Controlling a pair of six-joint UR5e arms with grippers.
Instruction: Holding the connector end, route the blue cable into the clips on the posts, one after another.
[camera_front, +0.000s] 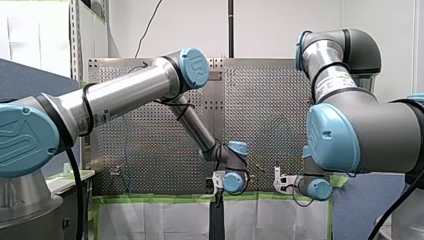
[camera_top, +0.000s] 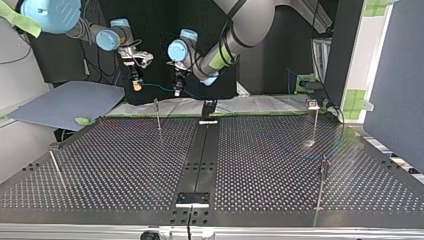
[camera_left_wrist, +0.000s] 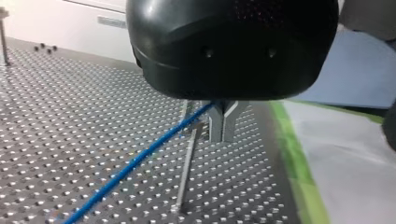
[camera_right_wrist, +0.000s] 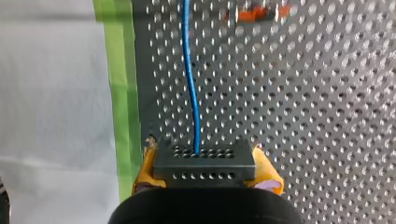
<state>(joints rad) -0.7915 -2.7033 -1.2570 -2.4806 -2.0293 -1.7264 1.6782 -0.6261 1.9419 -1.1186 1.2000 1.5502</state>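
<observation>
Front view: you see the left gripper and right gripper close together at the table's green tape edge.

Top view: four posts stand well apart, with wide table between them. One is near the cable.

Left wrist: the metal fingers pinch the cable beside one of the posts.

Right wrist: the yellow pads clamp the connector.

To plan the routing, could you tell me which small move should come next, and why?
Probably ease my left gripper down towards the post: my right gripper holds the connector, and the blue cable passes by the post's top, apparently not yet seated there.
</observation>
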